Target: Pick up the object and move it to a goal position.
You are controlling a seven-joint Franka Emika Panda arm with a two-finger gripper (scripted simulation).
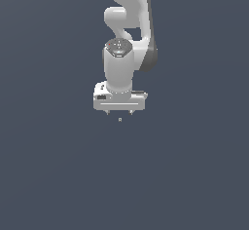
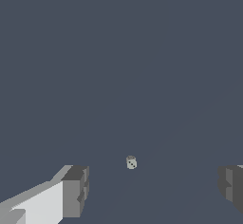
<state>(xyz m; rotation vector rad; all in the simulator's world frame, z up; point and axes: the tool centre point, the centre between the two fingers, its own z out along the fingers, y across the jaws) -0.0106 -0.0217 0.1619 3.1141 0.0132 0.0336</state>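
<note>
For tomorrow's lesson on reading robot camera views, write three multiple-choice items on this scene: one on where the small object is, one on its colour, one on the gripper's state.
1. In the exterior view, the object lies
A. just below the gripper's fingertips
B. far toward that view's left edge
C. on top of the arm

2. The object is
A. bright red
B. pale grey
C. green

3. The gripper is
A. shut on the object
B. open, holding nothing
C. out of view

Answers:
1 A: the object sits just under the gripper.
2 B: the wrist view shows it pale grey.
3 B: the fingers stand wide apart, object untouched.

The object [image 2: 131, 162] is pale grey with dark dots; the hand [image 1: 119, 112] white, its fingers [image 2: 76, 191] grey.
</note>
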